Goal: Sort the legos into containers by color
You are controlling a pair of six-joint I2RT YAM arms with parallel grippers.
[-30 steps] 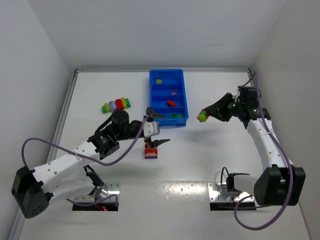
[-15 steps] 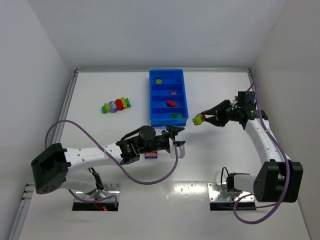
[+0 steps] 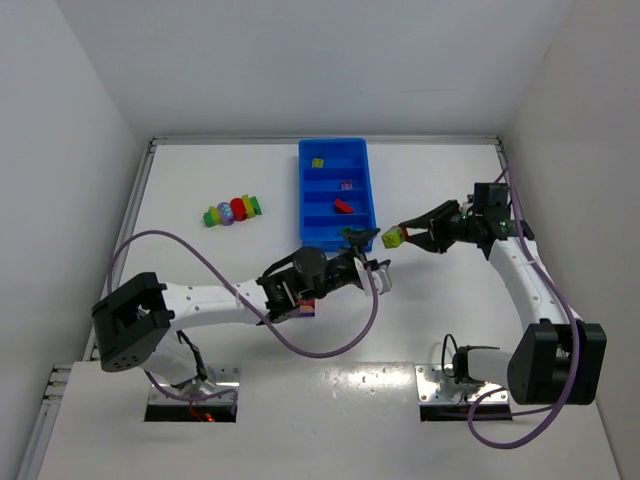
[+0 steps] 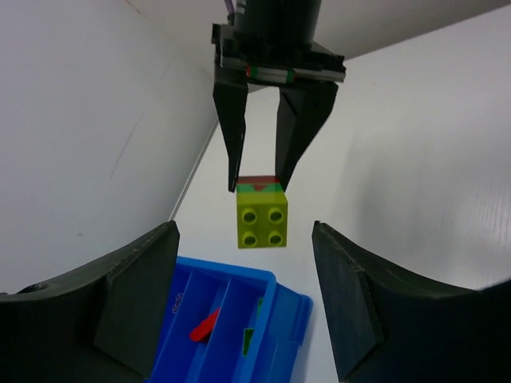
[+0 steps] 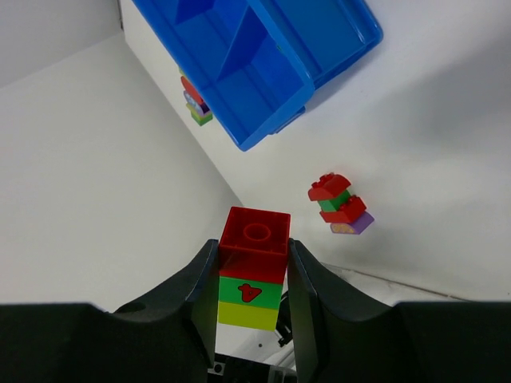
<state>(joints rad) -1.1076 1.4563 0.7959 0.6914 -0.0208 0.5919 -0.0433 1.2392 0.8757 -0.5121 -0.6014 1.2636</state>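
My right gripper (image 3: 408, 234) is shut on a stack of legos (image 3: 395, 238), held off the table just right of the tray's near corner. In the right wrist view the stack (image 5: 254, 279) reads red over green over yellow-green between my right gripper's (image 5: 254, 255) fingers. My left gripper (image 3: 368, 256) stands open beside it with nothing gripped. Its wrist view looks straight at the stack's yellow-green studs (image 4: 262, 217), beyond my open left gripper (image 4: 244, 239). The blue tray (image 3: 308, 195) holds the containers, with a red piece (image 3: 343, 207) in one.
A red, green and purple cluster (image 5: 341, 205) lies on the table, half under my left arm (image 3: 305, 306) in the top view. Another multicoloured cluster (image 3: 232, 210) lies left of the tray. The tray's near corner (image 4: 279, 315) sits right below my left gripper.
My left arm swung right, away from the table cluster, to the tray's near right corner. My right gripper carried its stack a little left, toward the left gripper.
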